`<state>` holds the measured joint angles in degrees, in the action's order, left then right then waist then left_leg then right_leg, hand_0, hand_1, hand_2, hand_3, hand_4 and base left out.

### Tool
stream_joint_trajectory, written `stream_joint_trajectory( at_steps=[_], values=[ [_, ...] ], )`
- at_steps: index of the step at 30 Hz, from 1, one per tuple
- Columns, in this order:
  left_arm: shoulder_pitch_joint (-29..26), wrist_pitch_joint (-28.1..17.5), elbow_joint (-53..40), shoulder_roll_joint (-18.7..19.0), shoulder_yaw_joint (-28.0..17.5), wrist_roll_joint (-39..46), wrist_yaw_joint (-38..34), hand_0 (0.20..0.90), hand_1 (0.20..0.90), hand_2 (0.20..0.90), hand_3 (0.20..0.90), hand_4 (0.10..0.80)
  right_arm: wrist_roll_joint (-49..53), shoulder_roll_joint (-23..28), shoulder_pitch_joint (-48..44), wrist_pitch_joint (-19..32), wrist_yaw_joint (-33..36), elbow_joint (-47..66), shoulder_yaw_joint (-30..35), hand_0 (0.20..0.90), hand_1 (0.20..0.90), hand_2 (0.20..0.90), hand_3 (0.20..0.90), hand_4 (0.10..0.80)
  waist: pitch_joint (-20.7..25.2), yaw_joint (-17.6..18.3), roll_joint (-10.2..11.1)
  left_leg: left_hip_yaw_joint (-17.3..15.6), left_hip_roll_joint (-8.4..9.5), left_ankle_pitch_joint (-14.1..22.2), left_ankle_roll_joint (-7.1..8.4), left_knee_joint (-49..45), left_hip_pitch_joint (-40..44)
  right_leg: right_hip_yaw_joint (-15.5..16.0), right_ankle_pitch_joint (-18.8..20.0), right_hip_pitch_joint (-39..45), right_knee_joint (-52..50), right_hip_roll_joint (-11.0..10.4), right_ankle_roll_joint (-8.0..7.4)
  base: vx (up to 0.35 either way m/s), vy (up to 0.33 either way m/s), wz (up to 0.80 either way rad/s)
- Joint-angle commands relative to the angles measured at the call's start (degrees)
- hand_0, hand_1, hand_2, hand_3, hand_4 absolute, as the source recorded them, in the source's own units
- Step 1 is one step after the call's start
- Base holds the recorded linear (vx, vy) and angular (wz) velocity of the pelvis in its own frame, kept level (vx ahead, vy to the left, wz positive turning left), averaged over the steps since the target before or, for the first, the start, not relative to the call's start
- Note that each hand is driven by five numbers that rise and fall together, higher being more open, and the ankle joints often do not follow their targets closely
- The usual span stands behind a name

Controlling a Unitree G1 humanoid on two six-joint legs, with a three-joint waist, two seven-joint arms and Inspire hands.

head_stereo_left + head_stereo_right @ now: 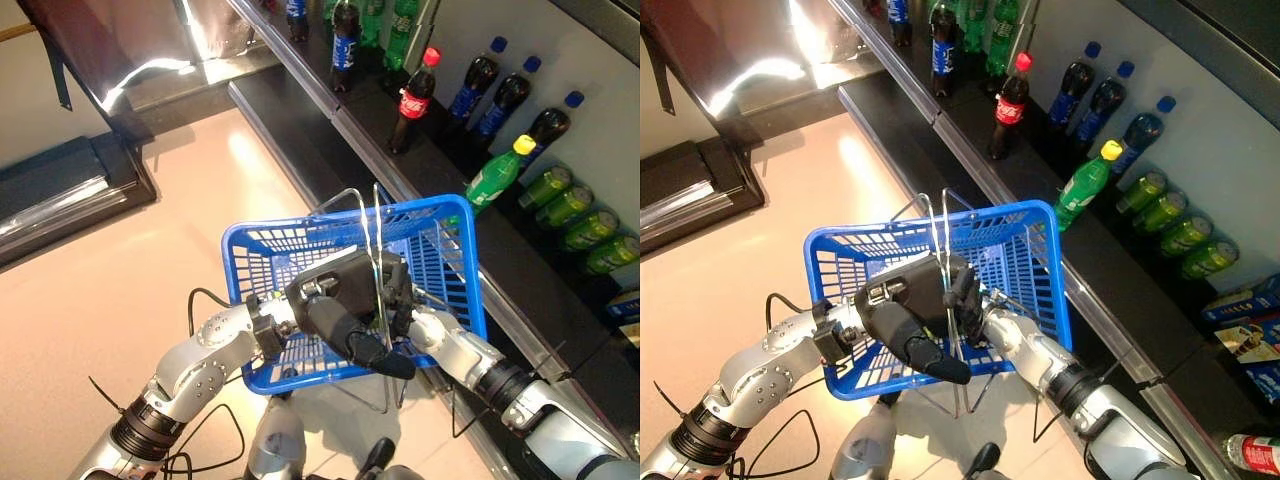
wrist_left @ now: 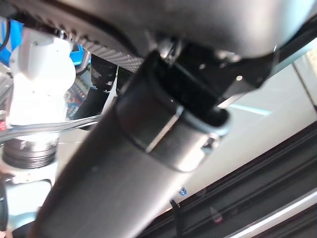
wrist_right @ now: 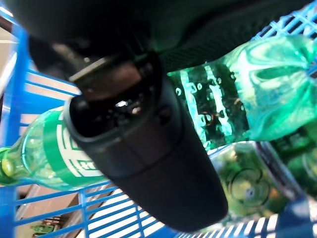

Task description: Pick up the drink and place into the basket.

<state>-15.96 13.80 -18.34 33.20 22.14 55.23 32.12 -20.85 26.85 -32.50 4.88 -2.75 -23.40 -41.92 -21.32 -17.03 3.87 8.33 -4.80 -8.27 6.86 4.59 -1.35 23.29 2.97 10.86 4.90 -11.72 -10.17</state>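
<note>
A blue plastic basket [image 1: 300, 232] hangs in front of me by its wire handles [image 1: 375, 225]. My left hand [image 1: 335, 295] is curled round those handles above the basket's middle. Reaching in from the right, my right hand [image 1: 400, 288] is down inside the basket. Its wrist view shows its thumb [image 3: 148, 163] and fingers closed on a green drink bottle [image 3: 218, 109], low against the basket's grid. The bottle has a white-green label [image 3: 49, 148], and a green can [image 3: 242, 183] lies beside it in the basket.
A dark shelf [image 1: 330, 110] runs along the right. On it are a red-capped cola bottle [image 1: 413, 100], blue-capped dark bottles [image 1: 500, 100], a yellow-capped green bottle [image 1: 495, 175] and green cans [image 1: 570, 205]. A dark platform [image 1: 60, 190] lies at the left.
</note>
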Motion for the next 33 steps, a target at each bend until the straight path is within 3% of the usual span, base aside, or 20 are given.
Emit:
stream_joint_trajectory(
  at_steps=[1,21,33],
  values=[
    [-6.4,-9.2,-11.3,-9.9,2.3,6.6,8.2,0.3,0.3,0.3,0.2,0.1,0.0,-4.4,-4.5,2.5,2.1,-2.9,-4.0,0.3,0.3,0.3,0.2,0.1,18.9,0.1,1.2,-2.4,-0.76,4.3,-1.73,0.4,2.6,-0.3,-0.9,1.5,0.1,-1.5,0.54,0.0,0.0,0.0],
    [-7.5,-6.9,-12.9,-11.9,3.4,6.8,8.3,0.3,0.3,0.3,0.2,0.1,-6.4,-9.9,-4.9,-2.3,3.9,-14.1,-3.1,0.3,0.3,0.3,0.2,0.1,19.2,-1.2,1.3,-1.4,-0.64,4.3,-1.9,0.4,2.7,0.3,-1.0,1.9,0.1,-1.3,0.8,0.003,0.0,0.02],
    [-7.6,-5.9,-13.1,-12.9,4.1,6.4,8.6,0.3,0.3,0.3,0.2,0.1,-7.0,-11.1,-7.1,-4.8,0.5,-16.8,-4.2,0.3,0.3,0.3,0.2,0.1,19.3,-2.0,1.7,-0.9,-0.42,4.3,-2.02,0.4,2.8,0.6,-1.0,2.0,0.1,-1.1,1.05,0.0,0.0,0.0]
  ],
)
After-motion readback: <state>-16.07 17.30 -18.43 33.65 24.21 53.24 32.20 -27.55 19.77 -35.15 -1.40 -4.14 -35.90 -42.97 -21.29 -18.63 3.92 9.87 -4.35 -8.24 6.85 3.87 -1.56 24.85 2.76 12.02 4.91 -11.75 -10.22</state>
